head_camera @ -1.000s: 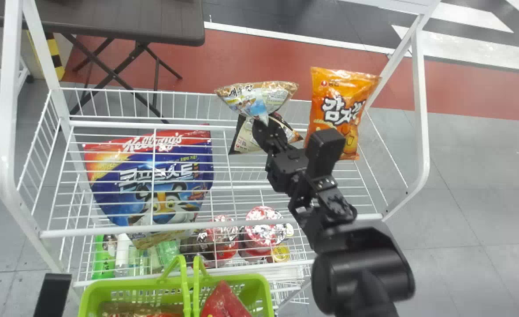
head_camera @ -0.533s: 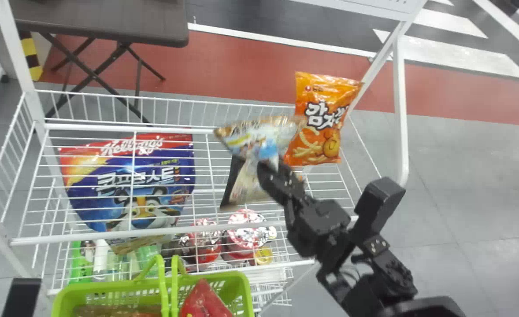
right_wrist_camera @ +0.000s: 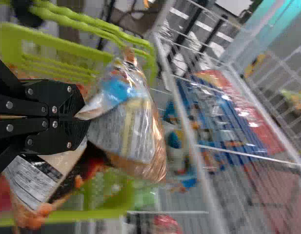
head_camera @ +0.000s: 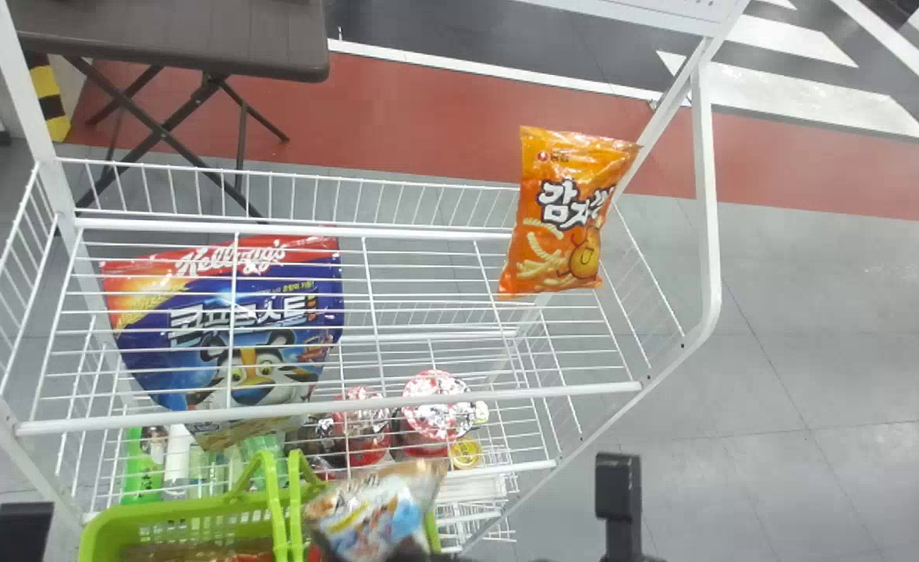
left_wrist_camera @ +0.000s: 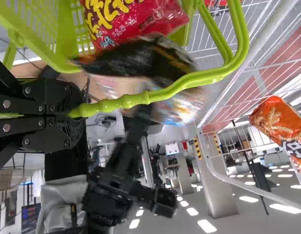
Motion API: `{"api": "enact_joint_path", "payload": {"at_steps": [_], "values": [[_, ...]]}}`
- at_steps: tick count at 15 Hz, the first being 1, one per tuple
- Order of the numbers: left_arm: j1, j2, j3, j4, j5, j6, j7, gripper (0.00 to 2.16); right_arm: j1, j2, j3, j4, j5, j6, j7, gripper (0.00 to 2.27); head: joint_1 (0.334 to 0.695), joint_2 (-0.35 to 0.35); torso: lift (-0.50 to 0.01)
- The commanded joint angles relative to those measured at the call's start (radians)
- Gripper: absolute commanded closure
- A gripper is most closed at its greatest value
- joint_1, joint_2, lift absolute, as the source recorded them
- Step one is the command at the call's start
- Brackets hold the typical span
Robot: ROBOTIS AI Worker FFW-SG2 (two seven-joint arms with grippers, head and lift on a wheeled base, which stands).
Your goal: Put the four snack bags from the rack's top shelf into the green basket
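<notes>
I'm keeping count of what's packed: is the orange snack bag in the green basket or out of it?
Out: the orange snack bag is at the right end of the rack's top shelf, apart from the green basket.

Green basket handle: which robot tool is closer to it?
Left: the left tool is closed on the handle. The right tool is off it, near the basket, holding a snack bag.

The pale snack bag in my right claw was glossy, crinkled film; the basket near it seemed smooth plastic.
</notes>
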Motion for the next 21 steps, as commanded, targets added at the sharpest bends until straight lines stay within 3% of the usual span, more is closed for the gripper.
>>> {"api": "enact_joint_path", "payload": {"at_steps": [1, 4, 5, 6, 8, 9, 12, 14, 17, 21], "values": [[0.000, 0.001, -0.010, -0.002, 0.000, 0.000, -0.003, 2.15, 0.005, 0.000, 0.062, 0.030, -0.001, 0.027, 0.007, 2.23, 0.695, -0.350, 0.000], [0.012, 0.001, -0.014, -0.011, 0.000, 0.000, -0.007, 2.15, -0.002, -0.003, 0.179, 0.066, 0.039, -0.031, 0.001, 2.23, 0.695, -0.350, 0.000], [0.018, 0.002, -0.017, -0.018, 0.000, 0.000, -0.009, 2.15, -0.013, -0.004, 0.205, 0.080, 0.057, -0.040, -0.010, 2.22, 0.695, -0.294, 0.000], [0.026, 0.002, -0.017, -0.028, 0.000, 0.000, -0.010, 2.15, -0.022, -0.004, 0.219, 0.095, 0.068, -0.056, -0.024, 1.95, 0.695, -0.260, 0.000], [0.032, 0.004, -0.014, -0.032, 0.000, 0.000, -0.012, 2.15, -0.025, -0.009, 0.217, 0.102, 0.092, -0.105, -0.055, 0.08, 0.695, -0.219, 0.000], [0.034, 0.004, -0.014, -0.034, 0.000, 0.000, -0.012, 2.15, -0.025, -0.012, 0.208, 0.100, 0.105, -0.114, -0.062, 0.00, 0.695, -0.215, 0.000], [0.034, 0.002, -0.020, -0.037, -0.002, 0.000, -0.012, 2.15, -0.024, -0.016, 0.173, 0.083, 0.114, -0.132, -0.068, 0.05, 0.695, -0.261, 0.000], [0.034, 0.002, -0.030, -0.035, -0.006, 0.000, -0.009, 2.15, -0.024, -0.016, 0.130, 0.072, 0.123, -0.277, -0.078, 0.05, 0.695, -0.317, 0.000], [0.040, 0.004, -0.060, -0.029, -0.015, -0.015, -0.004, 2.15, -0.065, -0.016, 0.121, 0.111, 0.237, -0.786, -0.219, 0.06, 0.695, -0.350, 0.000], [0.035, 0.011, -0.103, -0.031, -0.038, -0.015, 0.011, 2.15, -0.295, -0.001, 0.124, 0.319, 0.353, -1.062, -0.400, 0.05, 0.695, -0.350, 0.000]]}}
